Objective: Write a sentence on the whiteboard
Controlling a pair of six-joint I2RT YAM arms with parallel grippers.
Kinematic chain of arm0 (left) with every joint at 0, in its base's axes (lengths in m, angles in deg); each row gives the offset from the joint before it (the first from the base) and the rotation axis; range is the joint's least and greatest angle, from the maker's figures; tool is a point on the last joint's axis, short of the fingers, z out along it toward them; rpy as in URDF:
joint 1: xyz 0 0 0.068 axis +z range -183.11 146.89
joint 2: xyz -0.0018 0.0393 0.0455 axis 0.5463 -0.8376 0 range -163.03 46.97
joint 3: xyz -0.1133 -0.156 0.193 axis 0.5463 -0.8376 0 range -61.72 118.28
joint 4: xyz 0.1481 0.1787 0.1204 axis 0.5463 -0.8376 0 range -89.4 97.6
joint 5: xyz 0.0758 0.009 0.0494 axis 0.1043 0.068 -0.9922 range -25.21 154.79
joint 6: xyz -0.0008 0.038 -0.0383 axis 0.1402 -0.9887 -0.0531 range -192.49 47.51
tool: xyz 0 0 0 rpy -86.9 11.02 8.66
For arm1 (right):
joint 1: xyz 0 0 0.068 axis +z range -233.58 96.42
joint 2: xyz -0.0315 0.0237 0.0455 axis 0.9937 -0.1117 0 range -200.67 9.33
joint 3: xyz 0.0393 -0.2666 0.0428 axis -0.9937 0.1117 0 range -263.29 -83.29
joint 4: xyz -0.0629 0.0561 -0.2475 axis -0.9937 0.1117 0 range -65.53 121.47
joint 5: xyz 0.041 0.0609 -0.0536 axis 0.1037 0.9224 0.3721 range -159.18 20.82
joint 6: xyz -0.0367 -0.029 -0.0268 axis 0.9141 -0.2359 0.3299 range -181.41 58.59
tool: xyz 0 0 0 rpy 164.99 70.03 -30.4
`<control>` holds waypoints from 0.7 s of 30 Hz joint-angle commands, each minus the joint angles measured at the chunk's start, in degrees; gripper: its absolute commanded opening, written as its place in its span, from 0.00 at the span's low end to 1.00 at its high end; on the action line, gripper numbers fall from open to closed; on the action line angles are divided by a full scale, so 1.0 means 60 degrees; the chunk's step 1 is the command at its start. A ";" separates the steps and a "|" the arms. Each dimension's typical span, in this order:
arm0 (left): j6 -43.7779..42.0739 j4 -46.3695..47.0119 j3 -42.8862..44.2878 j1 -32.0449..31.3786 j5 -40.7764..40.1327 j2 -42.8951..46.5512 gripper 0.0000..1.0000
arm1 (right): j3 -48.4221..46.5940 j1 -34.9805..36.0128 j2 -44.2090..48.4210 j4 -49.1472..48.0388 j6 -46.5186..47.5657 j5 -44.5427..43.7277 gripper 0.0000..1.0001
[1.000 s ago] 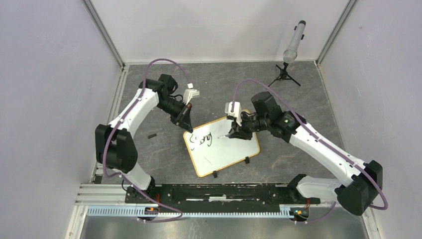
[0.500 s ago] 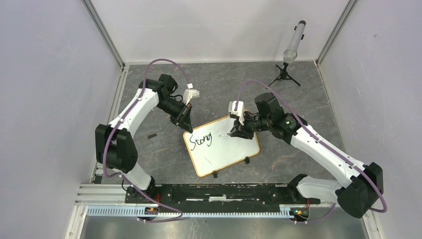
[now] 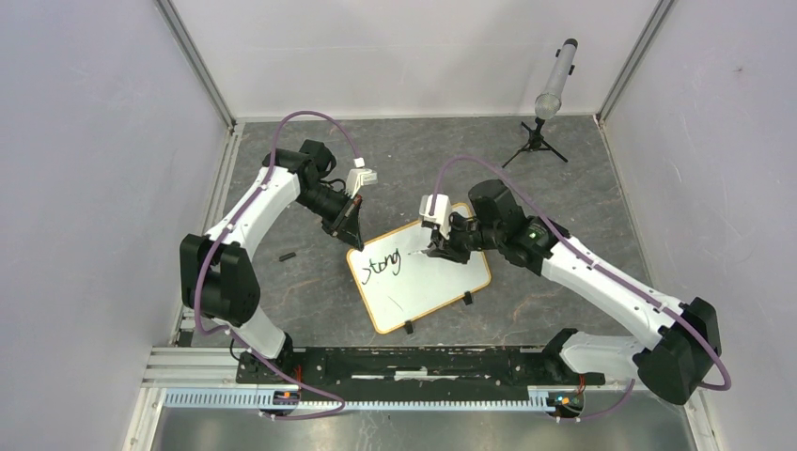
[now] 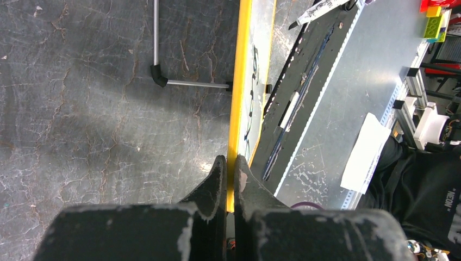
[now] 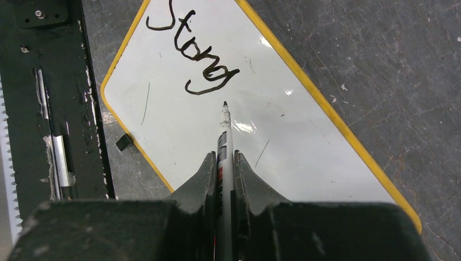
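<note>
Resting on the dark grey cracked desk (image 3: 310,282), at the centre of the top view: the small rectangular whiteboard (image 3: 423,282) with a thin yellow-orange frame, black handwriting running across its upper left. Pinching the frame's upper-left edge with the left claw (image 3: 351,241). Clamping a slim white marker pen (image 5: 224,130) in the right claw (image 5: 224,157), with the tip sitting just past the last letter; impossible telling whether touching.

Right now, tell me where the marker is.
In the right wrist view the marker is clamped in the right hand, its tip by the whiteboard just past the last letter of the written word.
</note>
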 commanded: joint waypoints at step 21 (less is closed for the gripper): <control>-0.0057 0.0089 0.0094 0.0039 -0.0065 -0.0057 0.02 | 0.0042 0.0196 -0.0491 -0.0807 -0.0031 -0.0917 0.00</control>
